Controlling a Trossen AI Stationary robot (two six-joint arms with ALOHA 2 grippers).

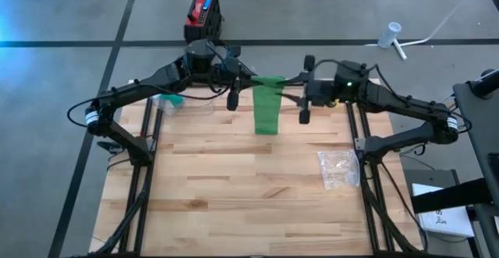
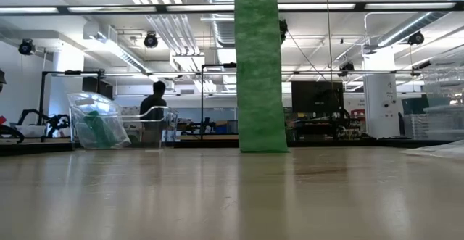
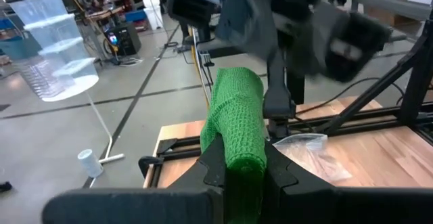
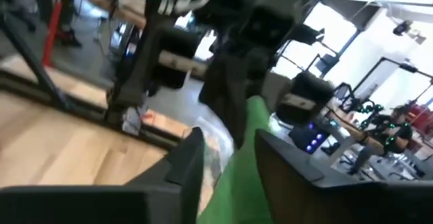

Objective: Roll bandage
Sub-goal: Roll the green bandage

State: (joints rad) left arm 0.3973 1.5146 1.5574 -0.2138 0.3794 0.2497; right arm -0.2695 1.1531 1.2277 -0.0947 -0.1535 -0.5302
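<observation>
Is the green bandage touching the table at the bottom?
Touching. The low view shows the green bandage hanging straight down, its bottom edge resting on the table with no gap.

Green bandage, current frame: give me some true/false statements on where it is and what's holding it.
1. The green bandage hangs as a strip between the two grippers. True.
2. The left gripper is open and clear of the bandage. False: its fingers are shut on the bandage.
3. The bandage's lower end reaches the wooden table. True, in the low view it meets the tabletop.
4. The clear plastic bag lies on the table's left side. False: it lies near the right edge, below the right gripper.
5. The bandage is already a tight roll. False: it is unrolled.
</observation>
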